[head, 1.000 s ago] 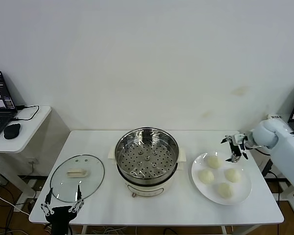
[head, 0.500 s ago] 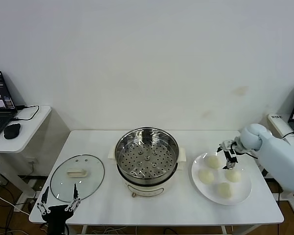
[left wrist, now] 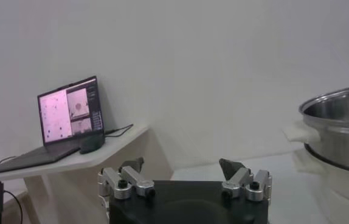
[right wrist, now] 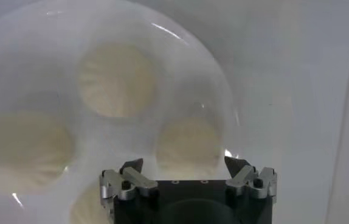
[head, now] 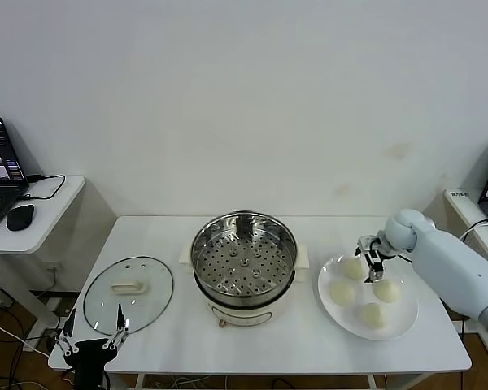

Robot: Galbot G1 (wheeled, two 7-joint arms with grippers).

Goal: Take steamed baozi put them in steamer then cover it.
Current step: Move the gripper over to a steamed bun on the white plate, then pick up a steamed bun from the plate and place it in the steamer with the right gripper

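Note:
Four cream-white baozi lie on a white plate [head: 404,311] at the table's right; the far one [head: 354,268] is nearest my right gripper [head: 371,262]. That gripper is open and empty, hovering just above the plate between the far bun and the right bun [head: 385,290]. In the right wrist view the open gripper [right wrist: 183,164] has one bun [right wrist: 188,149] straight ahead between its jaws, apart from it. The steamer [head: 243,258] stands uncovered at the table's centre with an empty perforated tray. The glass cover [head: 128,294] lies flat at the left. My left gripper [head: 91,337] is open at the front-left edge.
A side table at the far left carries a laptop [left wrist: 65,115] and a mouse [head: 19,217]. The steamer's rim [left wrist: 338,134] shows in the left wrist view. A white wall backs the table.
My right gripper has moved down over the buns. My left gripper has hardly moved.

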